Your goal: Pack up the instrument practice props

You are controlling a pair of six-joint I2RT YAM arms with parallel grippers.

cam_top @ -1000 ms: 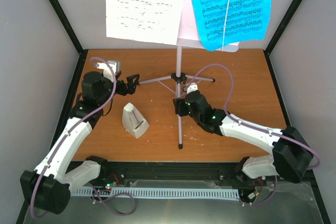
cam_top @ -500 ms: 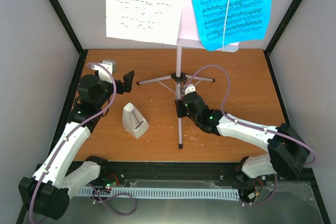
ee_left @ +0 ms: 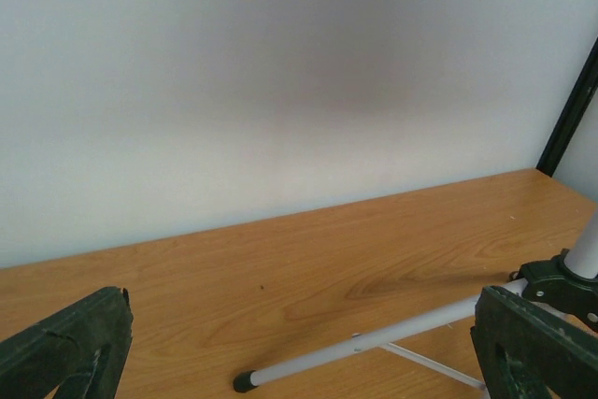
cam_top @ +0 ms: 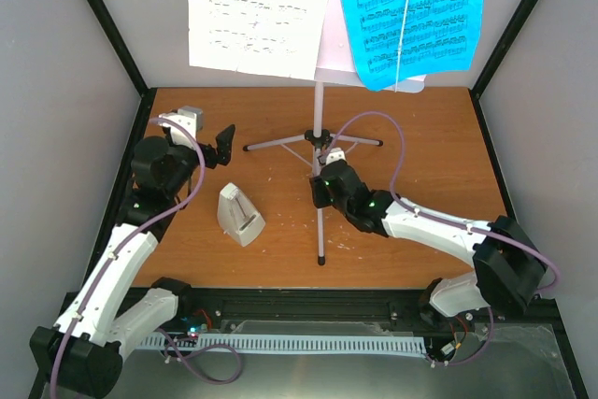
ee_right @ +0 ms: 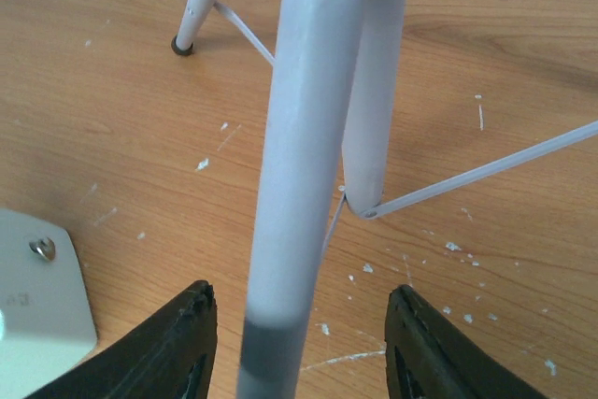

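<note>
Top view: the white perforated music stand on thin tripod legs (cam_top: 318, 109) is standing upright toward 12 o'clock on the wooden surface (cam_top: 430, 147). It is carrying a white sheet-music page (cam_top: 252, 11) and a bright blue sheet-music page (cam_top: 411, 11). The small white pyramid-shaped metronome (cam_top: 240, 215) is resting at 8 o'clock from the tripod hub, well apart. The right gripper (cam_top: 319, 195) is sitting at the leg running toward 6 o'clock, and the left gripper (cam_top: 227, 140) is hovering at 9 o'clock. Nothing looks packed yet; taking hold of the stand seems the step in hand.

Left wrist view: the left gripper is gaping wide and holding nothing, with a leg foot low between its fingers and the wall close behind.

Right wrist view: the right gripper's fingers are straddling the leg with gaps on both sides, so it is open and not clamping. The next move calls for closing squarely on the tube. Walls and black frame posts (cam_top: 103, 21) are hemming in 9 and 3 o'clock; the freest room lies toward 2 o'clock.
</note>
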